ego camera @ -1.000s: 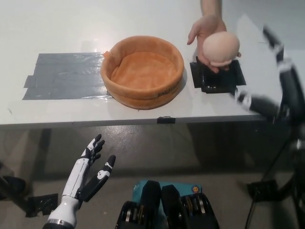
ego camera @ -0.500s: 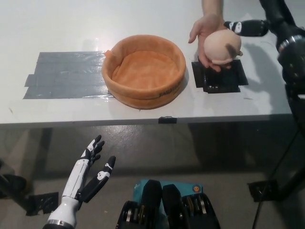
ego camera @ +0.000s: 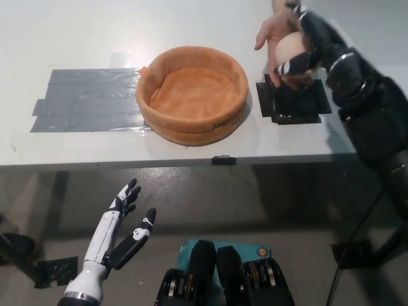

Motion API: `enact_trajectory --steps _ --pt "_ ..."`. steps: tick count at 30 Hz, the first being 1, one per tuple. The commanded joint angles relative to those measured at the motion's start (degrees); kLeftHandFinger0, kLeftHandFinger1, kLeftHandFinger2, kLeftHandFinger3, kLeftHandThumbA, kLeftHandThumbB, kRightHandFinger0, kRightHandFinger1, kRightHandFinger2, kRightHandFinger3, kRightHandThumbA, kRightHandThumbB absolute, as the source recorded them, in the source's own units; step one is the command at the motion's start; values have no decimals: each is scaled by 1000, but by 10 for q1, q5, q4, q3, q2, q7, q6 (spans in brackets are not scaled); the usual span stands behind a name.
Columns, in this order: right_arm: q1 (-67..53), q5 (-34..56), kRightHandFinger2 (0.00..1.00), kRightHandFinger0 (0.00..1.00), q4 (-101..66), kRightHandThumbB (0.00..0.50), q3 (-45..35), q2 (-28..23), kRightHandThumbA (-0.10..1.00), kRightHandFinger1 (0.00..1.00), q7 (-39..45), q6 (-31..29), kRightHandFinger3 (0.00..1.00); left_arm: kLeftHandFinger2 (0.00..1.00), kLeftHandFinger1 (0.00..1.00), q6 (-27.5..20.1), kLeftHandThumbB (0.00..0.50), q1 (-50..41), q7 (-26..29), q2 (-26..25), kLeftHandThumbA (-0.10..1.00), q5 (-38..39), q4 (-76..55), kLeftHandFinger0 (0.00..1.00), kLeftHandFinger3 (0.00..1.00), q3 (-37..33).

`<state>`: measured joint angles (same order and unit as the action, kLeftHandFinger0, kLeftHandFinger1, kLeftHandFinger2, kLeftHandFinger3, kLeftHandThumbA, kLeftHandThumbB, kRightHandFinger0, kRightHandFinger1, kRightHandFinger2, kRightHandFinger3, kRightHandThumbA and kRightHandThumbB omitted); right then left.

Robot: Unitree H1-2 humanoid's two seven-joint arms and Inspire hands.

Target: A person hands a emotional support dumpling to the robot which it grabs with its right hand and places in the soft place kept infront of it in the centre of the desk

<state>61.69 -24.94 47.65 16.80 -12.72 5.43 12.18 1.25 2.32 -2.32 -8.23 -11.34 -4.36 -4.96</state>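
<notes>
**Black hand meets the dumpling at the far right of the surface**

The robot's right hand (ego camera: 305, 46) has reached in from the right and lies over the pale, round plush dumpling (ego camera: 288, 50), its dark fingers (ego camera: 294, 64) still open, stretched past the top of it, with the thumb across the front. The dumpling rests in a person's hand (ego camera: 275, 38), which cups it from behind and below, so both hands touch it at once. Whether the black hand carries any of its weight, I cannot tell from here.

All this sits above a black taped patch (ego camera: 293, 102) on the white surface (ego camera: 83, 32), just to the right of the soft orange basket (ego camera: 191, 95). The basket stands in the middle of the surface, round and plush-walled, and its left edge overlaps a broad patch of grey tape (ego camera: 86, 99).

The white left hand (ego camera: 121, 229) hangs low, below the near edge of the surface and well apart from everything on it, fingers spread and holding nothing.
</notes>
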Motion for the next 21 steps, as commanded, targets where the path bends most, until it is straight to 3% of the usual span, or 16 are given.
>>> enact_trajectory --steps 1,6,12,14,15,16,17,18,19,20,21 --pt "41 6 1000 1000 20 394 -5 6 918 1000 -2 -4 1000 1000 1000 -10 0 5 -1 -3 606 -5 -23 1000 1000 -1" --pt "57 0 1000 1000 69 388 2 12 920 1000 -4 -13 1000 1000 1000 -16 0 7 -1 -4 603 -7 -20 1000 1000 -1" --pt "76 -45 1000 1000 129 391 50 10 953 1000 -5 21 1000 1000 1000 -12 0 6 0 -3 601 -9 -23 1000 1000 0" --pt "88 -55 1000 1000 157 351 67 11 863 1000 -7 33 1000 1000 1000 -12 0 7 0 -2 600 -8 -22 1000 1000 1" --pt "91 -63 1000 1000 163 285 77 11 695 1000 -16 34 1000 1000 1000 -13 0 8 1 -2 601 -9 -21 1000 1000 0" --pt "90 -63 826 552 170 184 78 11 299 666 -39 28 1000 1000 1000 -15 0 10 0 -3 605 -9 -18 1000 1000 0" --pt "88 -66 476 149 173 182 83 9 -37 292 -56 16 950 1000 1000 -17 0 11 1 -3 609 -8 -17 1000 1000 1" --pt "87 -67 407 58 179 216 83 9 -87 220 -70 13 816 1000 1000 -17 0 12 1 -3 627 -9 -16 1000 1000 1" --pt "81 -60 362 2 182 233 74 10 -99 174 -107 -3 565 1000 1000 -18 0 13 1 -2 633 -5 -15 1000 1000 2" --pt "79 -58 394 0 183 233 71 10 -100 202 -120 -10 470 1000 1000 -17 0 12 1 -2 635 -5 -17 1000 1000 2" --pt "77 -55 490 25 184 219 68 10 -100 272 -132 -18 424 1000 1000 -16 0 12 1 -2 637 -6 -18 1000 1000 2"
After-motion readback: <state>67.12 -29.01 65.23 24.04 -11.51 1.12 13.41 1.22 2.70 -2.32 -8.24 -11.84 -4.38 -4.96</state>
